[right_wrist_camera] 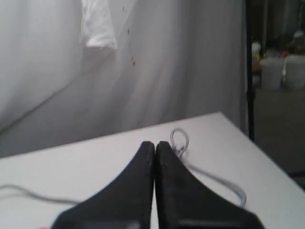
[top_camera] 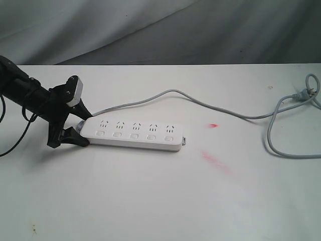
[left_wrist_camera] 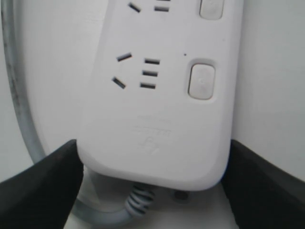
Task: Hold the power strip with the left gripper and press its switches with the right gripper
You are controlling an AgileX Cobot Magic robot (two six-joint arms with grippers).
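Observation:
The white power strip lies flat on the white table, its row of switches along the near side. My left gripper is shut on the strip's left, cord end, one black finger on each long side. In the left wrist view both fingers press the rounded end of the power strip, with one switch just ahead. My right gripper is shut with nothing in it, held high above the table, well short of the cord's loop. It is out of the exterior view.
The grey cord runs from the strip's left end across the back to loops and a plug at the far right. Red marks stain the table right of the strip. Grey cloth hangs behind.

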